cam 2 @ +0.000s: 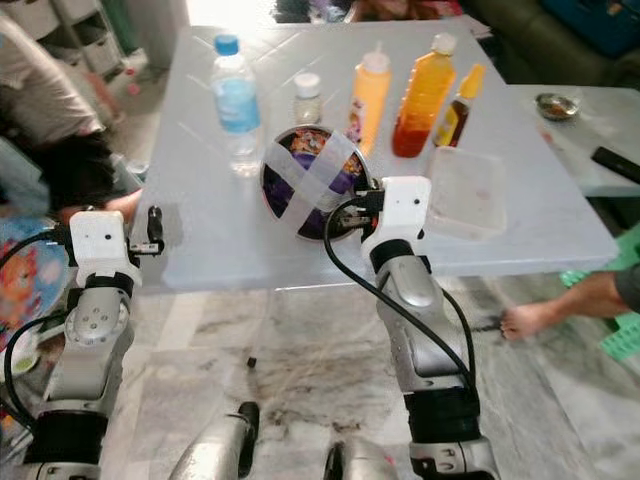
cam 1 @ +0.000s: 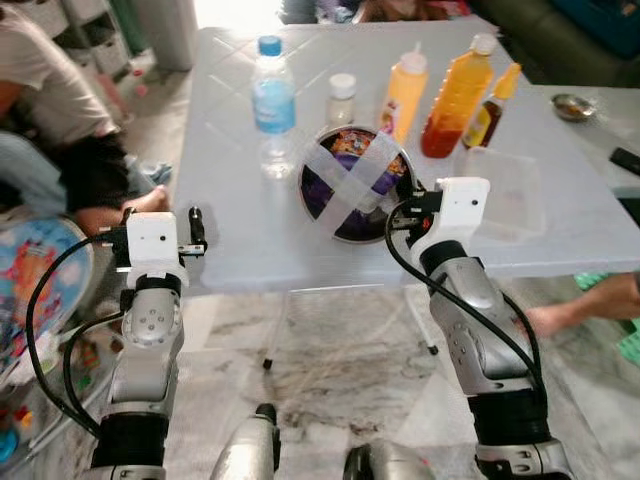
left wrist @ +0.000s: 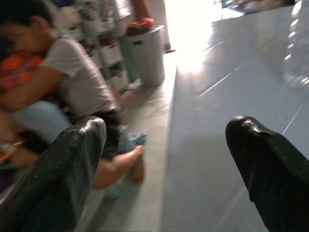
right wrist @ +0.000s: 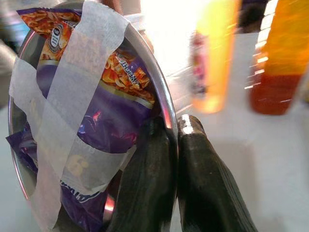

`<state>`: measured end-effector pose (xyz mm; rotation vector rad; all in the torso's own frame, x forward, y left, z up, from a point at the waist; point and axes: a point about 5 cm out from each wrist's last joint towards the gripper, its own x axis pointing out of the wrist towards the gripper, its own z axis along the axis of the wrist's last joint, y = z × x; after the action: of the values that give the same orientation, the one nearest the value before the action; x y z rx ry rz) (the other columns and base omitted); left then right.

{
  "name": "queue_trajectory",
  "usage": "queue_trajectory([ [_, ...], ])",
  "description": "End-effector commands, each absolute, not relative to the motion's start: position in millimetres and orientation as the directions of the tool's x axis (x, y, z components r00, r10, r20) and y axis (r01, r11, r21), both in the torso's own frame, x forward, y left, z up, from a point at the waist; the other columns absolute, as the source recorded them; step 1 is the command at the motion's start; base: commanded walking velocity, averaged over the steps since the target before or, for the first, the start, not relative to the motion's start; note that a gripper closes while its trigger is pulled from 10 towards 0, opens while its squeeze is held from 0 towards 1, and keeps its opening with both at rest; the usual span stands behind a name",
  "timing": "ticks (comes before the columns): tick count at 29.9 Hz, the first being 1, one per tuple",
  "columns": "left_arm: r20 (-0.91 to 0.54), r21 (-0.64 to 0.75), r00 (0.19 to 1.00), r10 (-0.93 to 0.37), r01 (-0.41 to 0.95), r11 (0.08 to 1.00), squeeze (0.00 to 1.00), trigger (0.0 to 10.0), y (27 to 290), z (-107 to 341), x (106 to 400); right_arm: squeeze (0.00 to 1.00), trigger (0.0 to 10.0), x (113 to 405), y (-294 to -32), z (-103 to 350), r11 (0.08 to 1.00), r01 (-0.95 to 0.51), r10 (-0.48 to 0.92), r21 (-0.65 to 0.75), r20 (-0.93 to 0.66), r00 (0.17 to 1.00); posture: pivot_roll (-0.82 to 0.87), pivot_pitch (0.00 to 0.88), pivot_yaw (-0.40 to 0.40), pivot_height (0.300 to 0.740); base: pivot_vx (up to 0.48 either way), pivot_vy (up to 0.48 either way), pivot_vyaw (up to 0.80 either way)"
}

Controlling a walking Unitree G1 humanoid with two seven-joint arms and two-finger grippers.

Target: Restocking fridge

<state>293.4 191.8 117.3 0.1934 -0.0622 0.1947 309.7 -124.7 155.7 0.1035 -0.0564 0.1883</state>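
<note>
My right pincer point(right wrist: 176, 140) is pinched shut on the rim of the metal bowl point(cam 1: 318, 160), one finger inside and one outside the near right edge. The bowl is held up over the white desk point(cam 1: 230, 230) and holds a purple snack bag point(right wrist: 116, 111) strapped down by two crossed strips of white tape point(cam 1: 360, 172).

My left pincer point(left wrist: 164, 159) hangs wide open with nothing between its fingers, at the desk's near left edge, well apart from the bowl.

The right wrist view lets me see the rim caught between the two fingers; from the head camera the wrist housing hides that contact. The left wrist view looks along the desk edge to a person point(left wrist: 72, 82) sitting on the floor just beyond the left pincer.

Beyond the right pincer and past the bowl stand a water bottle point(cam 1: 273, 105), a small jar point(cam 1: 341, 98), a yellow squeeze bottle point(cam 1: 404, 92), a tall orange bottle point(cam 1: 457, 97) and a small dark bottle point(cam 1: 490, 112). Just right of the right pincer lies a clear plastic box point(cam 1: 505, 195). A bare foot point(cam 1: 560, 318) rests on the floor further right.
</note>
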Motion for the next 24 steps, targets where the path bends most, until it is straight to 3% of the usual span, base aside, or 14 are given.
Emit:
queue_trajectory([
  [1,0.072,0.188,0.979,0.189,-0.199,0.962,0.00,10.0,192,114,293,0.00,10.0,311,-124,162,0.971,-0.207,0.197,0.117,0.094,0.976,0.00,0.068,-0.009,0.740,-0.349,0.000,0.00],
  [9,0.075,0.184,0.979,0.188,-0.199,0.963,0.00,10.0,191,115,294,0.00,10.0,314,-127,158,0.966,-0.179,0.172,0.189,0.053,0.984,-0.01,0.072,-0.012,0.740,-0.349,0.000,0.00],
  [18,0.077,0.188,0.982,0.170,-0.182,0.965,0.00,10.0,189,114,293,0.00,10.0,319,-133,156,0.981,-0.152,0.149,0.121,0.038,0.988,-0.01,0.077,-0.014,0.740,-0.314,0.000,0.00],
  [24,0.054,0.178,0.989,0.139,-0.146,0.973,0.00,10.0,186,110,291,0.00,10.0,320,-132,157,0.975,-0.210,0.208,0.080,0.023,0.978,-0.01,0.085,-0.014,0.740,0.000,0.000,0.00],
])
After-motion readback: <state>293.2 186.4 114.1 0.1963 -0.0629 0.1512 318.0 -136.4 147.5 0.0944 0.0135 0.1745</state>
